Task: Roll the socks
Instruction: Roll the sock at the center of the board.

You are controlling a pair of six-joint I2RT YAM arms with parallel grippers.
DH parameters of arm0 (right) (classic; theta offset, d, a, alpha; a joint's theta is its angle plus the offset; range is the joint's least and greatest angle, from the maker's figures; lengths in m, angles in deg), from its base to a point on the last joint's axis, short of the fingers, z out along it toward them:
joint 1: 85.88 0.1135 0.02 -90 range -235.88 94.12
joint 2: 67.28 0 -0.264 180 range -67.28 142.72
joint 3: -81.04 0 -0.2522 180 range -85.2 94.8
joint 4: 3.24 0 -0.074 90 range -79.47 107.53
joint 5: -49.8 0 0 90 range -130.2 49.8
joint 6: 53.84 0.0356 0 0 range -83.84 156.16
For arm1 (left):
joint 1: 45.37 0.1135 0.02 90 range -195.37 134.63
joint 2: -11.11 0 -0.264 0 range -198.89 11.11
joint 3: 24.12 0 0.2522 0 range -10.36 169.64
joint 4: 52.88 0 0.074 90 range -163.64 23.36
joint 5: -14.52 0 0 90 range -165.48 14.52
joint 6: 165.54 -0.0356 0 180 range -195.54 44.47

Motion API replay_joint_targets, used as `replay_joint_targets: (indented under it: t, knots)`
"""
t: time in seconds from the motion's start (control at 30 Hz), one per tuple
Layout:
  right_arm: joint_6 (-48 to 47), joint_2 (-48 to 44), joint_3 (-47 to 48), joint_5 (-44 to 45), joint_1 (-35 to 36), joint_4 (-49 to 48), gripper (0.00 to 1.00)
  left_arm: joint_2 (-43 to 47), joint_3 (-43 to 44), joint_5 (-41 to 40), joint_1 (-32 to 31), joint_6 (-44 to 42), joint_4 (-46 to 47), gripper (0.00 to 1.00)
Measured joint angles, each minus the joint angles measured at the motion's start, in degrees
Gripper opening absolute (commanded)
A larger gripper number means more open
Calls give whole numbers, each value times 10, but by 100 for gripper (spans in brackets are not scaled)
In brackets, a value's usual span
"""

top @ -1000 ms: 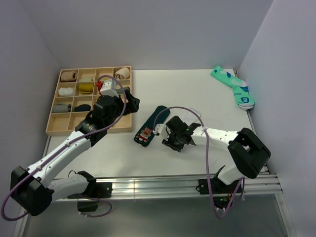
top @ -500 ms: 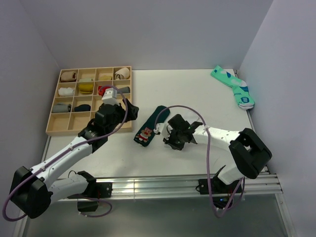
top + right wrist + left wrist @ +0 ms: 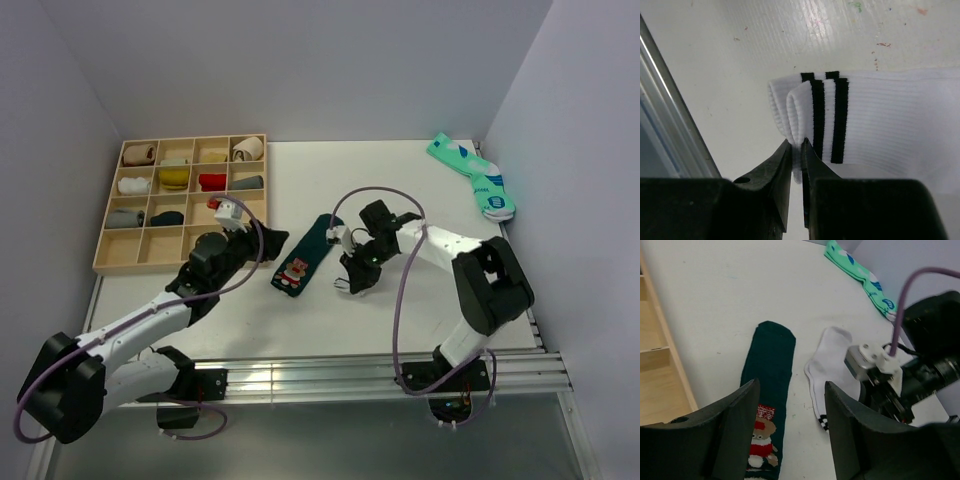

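We find the right gripper [image 3: 796, 150] pressed together on a fold at the cuff edge of the white sock [image 3: 880, 120], whose black stripes sit right at the fingers. This sock lies flat near the middle of the table [image 3: 400, 190]. The left gripper [image 3: 790, 402] has its fingers spread and holds nothing, poised by the figure end of the dark green sock [image 3: 768, 365], which lies flat just beside the white sock and right of the wooden tray [image 3: 125, 265].

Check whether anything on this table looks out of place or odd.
Only small things. The striped cuff of the white sock is bunched and folded over where the right claw pinches it. The mint-green pair lies loose at the far right corner of the table. Nothing looks spilled or damaged.
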Motion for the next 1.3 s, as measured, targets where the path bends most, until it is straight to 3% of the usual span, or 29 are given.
replay_joint_targets:
  t: [0.33,0.53,0.83,1.3]
  knots:
    - [-33,137,83,-97,-62,117,8,-129,-39,183,0,-39,186,58]
    - [-33,169,89,-114,-81,149,7,-234,-35,258,-12,-53,248,60]
    - [-38,205,117,-140,-102,193,7,-351,17,301,-53,-59,293,61]
    - [-41,225,125,-148,-106,220,6,-451,82,330,-109,-64,310,64]
